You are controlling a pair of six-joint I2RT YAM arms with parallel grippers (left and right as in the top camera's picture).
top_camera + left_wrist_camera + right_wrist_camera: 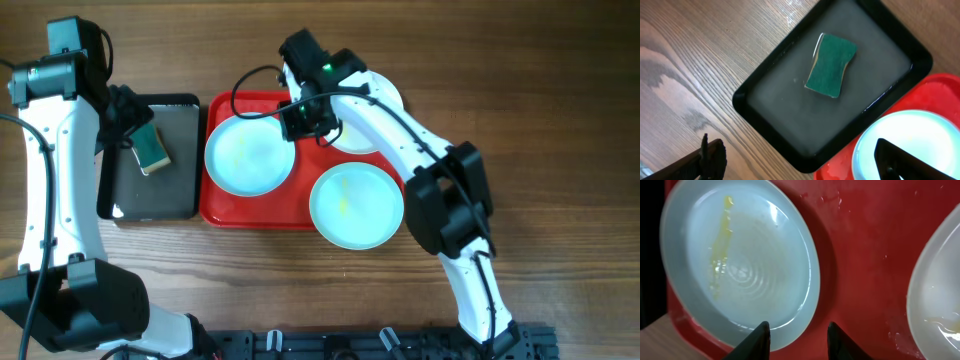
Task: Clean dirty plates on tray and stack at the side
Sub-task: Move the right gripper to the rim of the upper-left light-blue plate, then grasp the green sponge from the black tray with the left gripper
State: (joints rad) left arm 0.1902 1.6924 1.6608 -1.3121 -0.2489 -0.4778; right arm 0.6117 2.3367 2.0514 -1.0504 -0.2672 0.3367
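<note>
Just beneath my spread right hand [799, 341], the stiff, wet turquoise plate [740, 265] looks slippery, best pinched at its rim.

left claw [799, 159] — spread wide | right claw [799, 338] — parted, pointing down

the red tray [256, 213] lies flat with a yellow-streaked pale blue plate [249, 153] on its left half, a second streaked blue plate [356, 205] overhanging its near right corner, and a white plate [352, 142] at its far right corner.
</note>
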